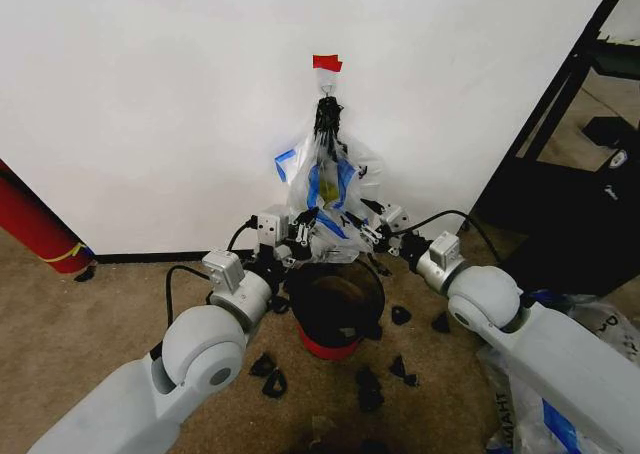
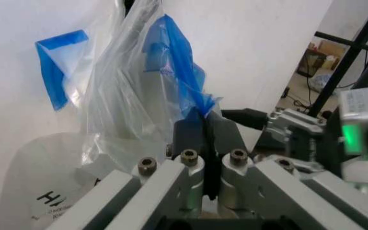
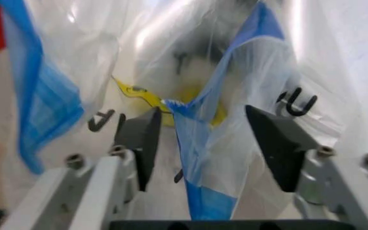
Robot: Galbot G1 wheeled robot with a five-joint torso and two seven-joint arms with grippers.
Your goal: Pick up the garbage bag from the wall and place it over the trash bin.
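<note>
The wall [image 1: 200, 94] rises white in front of me, its black baseboard running along the carpeted floor [image 1: 60, 344]. On it, under a piece of red tape [image 1: 326, 63], a small metal hook [image 1: 327, 93] carries the garbage bag [image 1: 325, 179], which hangs straight down, its long axis vertical, gathered handles at the top and the loose lower part spreading toward me. Directly beneath it on the floor stands the trash bin [image 1: 340, 304], its mouth facing up, so the bag sits above and just behind the bin. Both my arms reach in at the bag's lower part, about equally near. My left tool [image 2: 204, 143] is at the bag's left lower edge, its jaws together, clamped on a fold of blue-printed film. My right tool [image 3: 203, 139] is at the right lower side, jaws apart, with a blue-edged fold of the bag standing between them, not yet pinched. I judge the coming move turns on that fold: it lies right ahead, so the right tool need only close.
</note>
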